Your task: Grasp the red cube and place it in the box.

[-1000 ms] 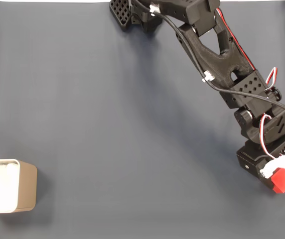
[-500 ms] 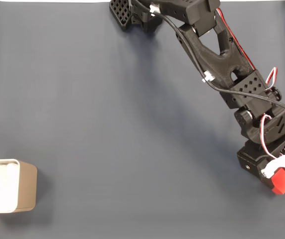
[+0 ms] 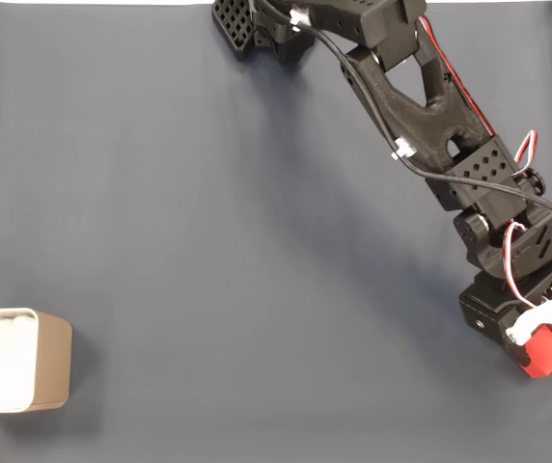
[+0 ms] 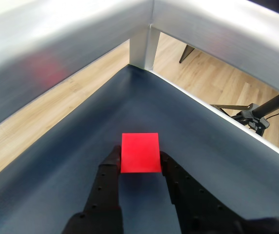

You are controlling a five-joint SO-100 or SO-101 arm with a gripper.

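Over the last second the red cube (image 3: 547, 351) has shifted only a touch in the fixed view, sliding slightly down and left under the wrist, while the arm's upper links sit where they did; this reads as the claw (image 4: 139, 163) finishing its squeeze rather than travelling. In the wrist view the two black fingers (image 4: 111, 168) press against the cube's left and right faces with no gap to see, so the claw is clenched on the cube; whether the cube is off the table (image 3: 208, 270) yet cannot be told. It sits at the far right of the fixed view, near the lower edge; the box (image 3: 27, 359) waits well apart at the lower left. The grasp looks secured; lifting and the long carry leftward remain.
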